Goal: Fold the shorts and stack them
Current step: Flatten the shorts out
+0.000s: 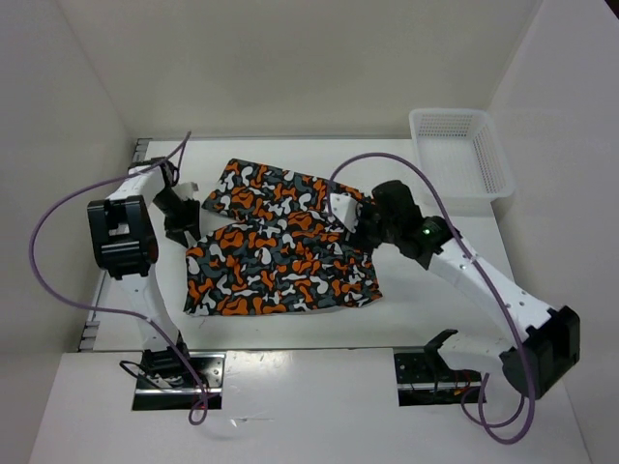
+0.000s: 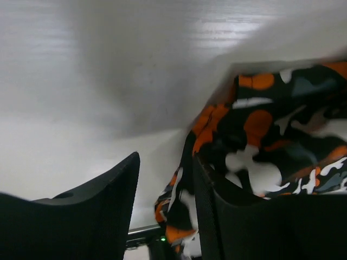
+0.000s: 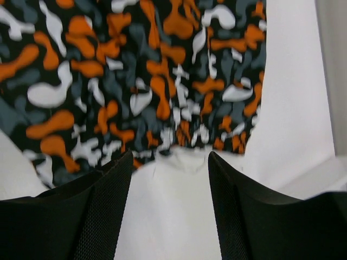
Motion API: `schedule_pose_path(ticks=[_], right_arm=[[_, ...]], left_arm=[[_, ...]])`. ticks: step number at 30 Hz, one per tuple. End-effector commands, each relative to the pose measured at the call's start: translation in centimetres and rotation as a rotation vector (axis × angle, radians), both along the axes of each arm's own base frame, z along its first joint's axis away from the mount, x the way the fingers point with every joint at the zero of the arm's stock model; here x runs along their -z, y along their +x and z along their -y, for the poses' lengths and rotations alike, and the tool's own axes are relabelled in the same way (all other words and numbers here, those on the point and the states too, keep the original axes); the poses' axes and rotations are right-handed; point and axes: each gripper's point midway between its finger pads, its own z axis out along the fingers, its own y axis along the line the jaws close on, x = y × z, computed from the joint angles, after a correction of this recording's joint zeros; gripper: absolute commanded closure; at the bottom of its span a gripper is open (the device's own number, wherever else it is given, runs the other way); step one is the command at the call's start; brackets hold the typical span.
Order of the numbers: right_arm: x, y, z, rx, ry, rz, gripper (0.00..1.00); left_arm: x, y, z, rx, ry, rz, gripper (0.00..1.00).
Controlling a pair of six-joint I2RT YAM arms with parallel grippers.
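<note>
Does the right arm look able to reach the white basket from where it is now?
Probably yes. The basket stands on that arm's side, beyond the right gripper, with only bare table between them. Its jaws are open and empty, so the shorts would stay behind.

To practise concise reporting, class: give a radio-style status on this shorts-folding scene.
Left gripper open, at left edge of shorts. Right gripper open at right edge, nothing held. Fabric lying spread on table. White basket far right, clear of it.

White mesh basket [image 1: 462, 155] sits at table's [image 1: 426, 309] far-right corner.
</note>
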Motion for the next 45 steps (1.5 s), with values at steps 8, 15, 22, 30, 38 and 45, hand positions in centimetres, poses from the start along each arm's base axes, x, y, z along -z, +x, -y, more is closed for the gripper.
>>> schedule_pose_path(ticks=[8, 15, 22, 30, 38, 45], right_arm=[[2.8, 2.0, -9.7, -0.12, 0.118, -0.098, 0.41], [10.0, 1.1, -10.7, -0.088, 0.006, -0.213, 0.44], [14.0, 1.2, -8.6, -0.008, -0.098, -0.25, 0.47], [14.0, 1.1, -8.7, -0.023, -0.099, -0.248, 0.47], [14.7, 0.8, -8.1, -0.036, -0.132, -0.244, 0.5], [17.7, -1.2, -5.5, -0.059, -0.227, -0.281, 0.65]], left_arm=[[0.4, -3.8, 6.7, -0.04, -0.422, -0.251, 0.47], [-0.7, -5.8, 8.8, -0.054, -0.516, -0.326, 0.46], [-1.0, -5.1, 9.7, 0.136, -0.285, -0.171, 0.44], [0.4, -5.2, 8.7, 0.179, -0.156, -0.143, 0.48], [2.7, -2.3, 6.3, 0.184, -0.004, -0.05, 0.73], [-0.6, 2.8, 3.5, 0.127, 0.083, 0.223, 0.99]])
